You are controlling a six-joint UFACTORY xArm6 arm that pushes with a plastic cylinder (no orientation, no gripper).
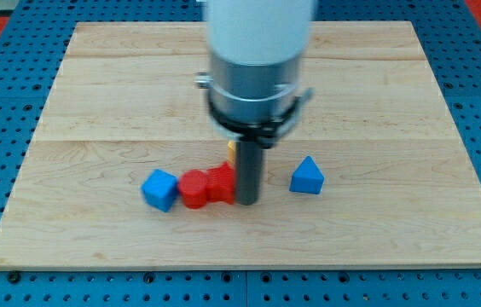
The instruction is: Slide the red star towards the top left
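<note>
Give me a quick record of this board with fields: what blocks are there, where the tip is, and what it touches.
surface: pale wooden board
my tip: at the view's bottom centre, right beside the red blocks
red blocks: two, touching; rounded red block, red star
blue cube: left of the reds
blue triangular block: right of the rod, apart
yellow block: mostly hidden behind the rod

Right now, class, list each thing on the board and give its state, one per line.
my tip: down on the board, at the right edge of the red pieces.
red star: beside the tip, against a red block.
blue cube: left of the reds.
blue triangular block: alone, right of the tip.
yellow block: mostly hidden behind the rod.
</note>
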